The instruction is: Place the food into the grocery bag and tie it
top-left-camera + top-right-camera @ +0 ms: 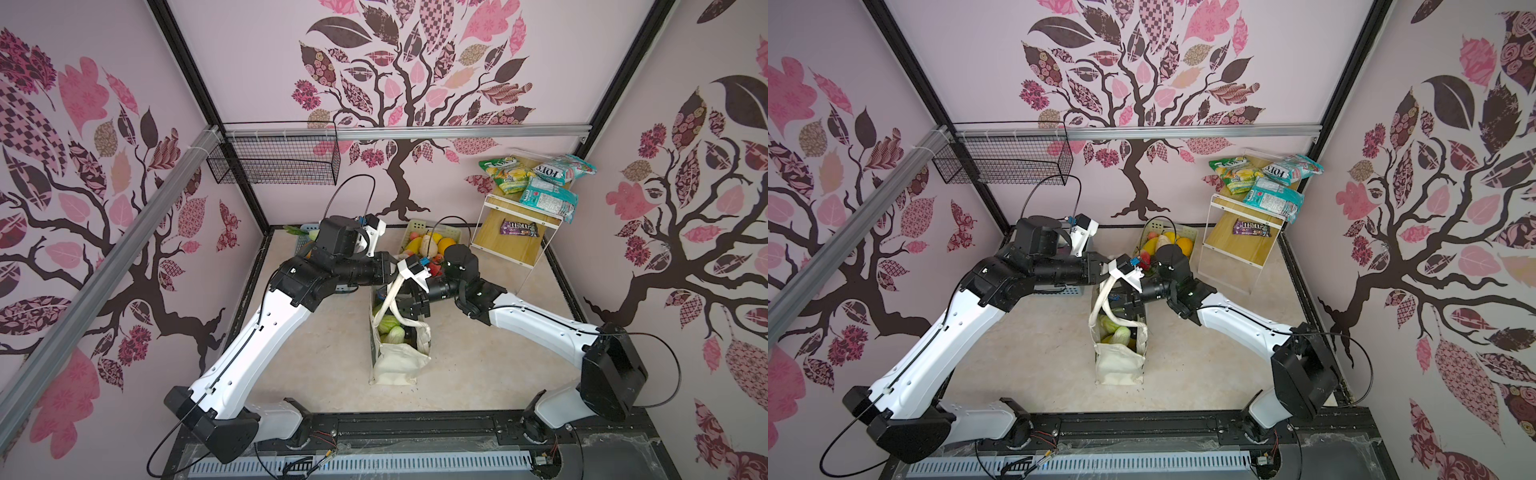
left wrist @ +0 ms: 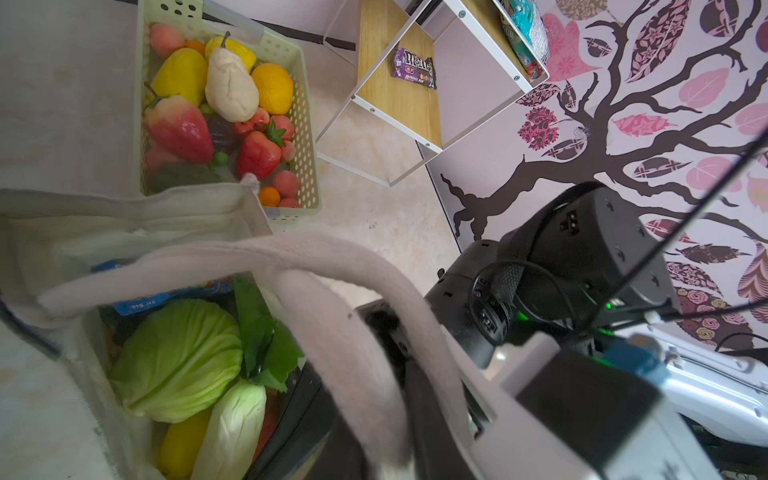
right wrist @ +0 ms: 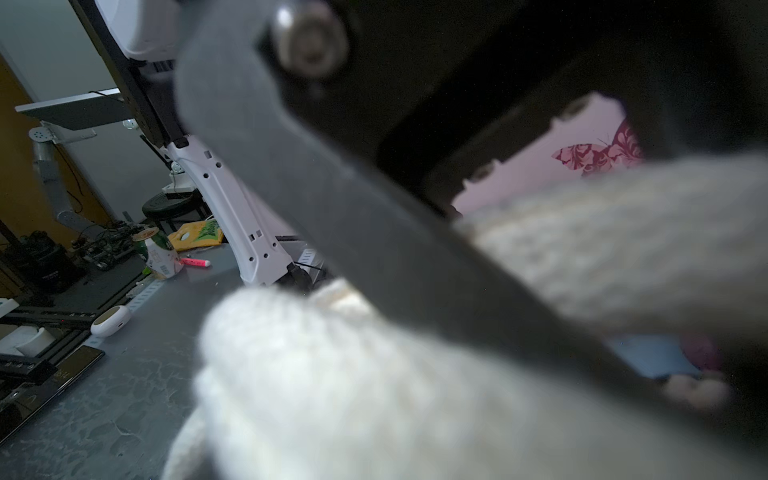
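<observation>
The cream grocery bag (image 1: pixel 401 361) (image 1: pixel 1119 365) stands upright mid-table with its mouth open. Inside it lies food: a green cabbage (image 2: pixel 178 357) (image 1: pixel 388 323), a pale radish (image 2: pixel 232 424) with green leaves (image 2: pixel 266 340), a yellow banana (image 2: pixel 183 444) and a blue packet (image 2: pixel 137 303). My left gripper (image 1: pixel 397 275) (image 1: pixel 1106 274) hangs over the bag's far end, shut on a thick cream handle (image 2: pixel 340 353) (image 1: pixel 392 297) that it holds up. My right gripper (image 1: pixel 409 309) (image 1: pixel 1131 301) is low at the bag's mouth beside the handles. A blurred handle (image 3: pixel 332 395) hides its jaws.
A pale-green basket (image 2: pixel 309 137) (image 1: pixel 415 226) of fruit stands just behind the bag. A blue basket (image 1: pixel 305 228) sits behind the left arm. At the back right, a wood shelf (image 1: pixel 503 245) holds Fox's bags (image 1: pixel 536 178) and a brown M&M's packet (image 1: pixel 521 228). A wire basket (image 1: pixel 274 162) hangs on the back rail.
</observation>
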`<state>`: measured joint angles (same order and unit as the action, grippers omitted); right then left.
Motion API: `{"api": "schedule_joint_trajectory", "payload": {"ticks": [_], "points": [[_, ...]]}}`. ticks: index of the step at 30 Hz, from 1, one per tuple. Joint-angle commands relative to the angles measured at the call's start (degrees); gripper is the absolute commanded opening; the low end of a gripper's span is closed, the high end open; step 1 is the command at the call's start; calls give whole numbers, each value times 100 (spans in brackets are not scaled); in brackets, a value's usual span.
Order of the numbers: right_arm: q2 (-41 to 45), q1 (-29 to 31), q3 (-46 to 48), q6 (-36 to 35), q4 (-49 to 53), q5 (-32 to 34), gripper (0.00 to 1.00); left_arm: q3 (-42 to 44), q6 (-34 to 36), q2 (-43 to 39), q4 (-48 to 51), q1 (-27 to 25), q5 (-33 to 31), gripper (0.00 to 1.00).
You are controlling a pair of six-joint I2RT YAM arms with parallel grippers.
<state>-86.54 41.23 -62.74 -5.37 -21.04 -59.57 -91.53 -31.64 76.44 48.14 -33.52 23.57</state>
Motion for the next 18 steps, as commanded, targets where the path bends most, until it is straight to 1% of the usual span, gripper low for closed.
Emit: {"api": "schedule_joint_trajectory", "payload": {"ticks": [1, 4, 7, 9, 10, 12, 14, 16, 18], "points": [[-164, 243, -150, 342, -897, -31, 66, -417, 152, 104, -264, 22, 133, 18], [-286, 353, -249, 453, -1036, 259, 67, -488, 191, 120, -237, 62, 91, 19], [-338, 407, -223, 509, -1064, 200, 68, -454, 221, 120, -183, 103, 20, 18], [-273, 412, -14, 547, -1191, 140, 68, -431, 211, 123, -177, 113, 13, 19], [-204, 417, 138, 619, -1355, 145, 68, -416, 198, 117, -191, 116, 35, 19], [-112, 424, 401, 986, -1931, 296, 68, -381, 160, 111, -222, 111, 96, 18], [-74, 485, 614, 1445, -2676, 615, 68, -290, 70, 50, -316, 116, 156, 19], [-104, 574, 693, 1699, -3208, 814, 67, -150, -21, -54, -411, 113, 134, 19], [-197, 650, 660, 1869, -3461, 872, 66, -49, -83, -155, -415, 112, 55, 19]]}}
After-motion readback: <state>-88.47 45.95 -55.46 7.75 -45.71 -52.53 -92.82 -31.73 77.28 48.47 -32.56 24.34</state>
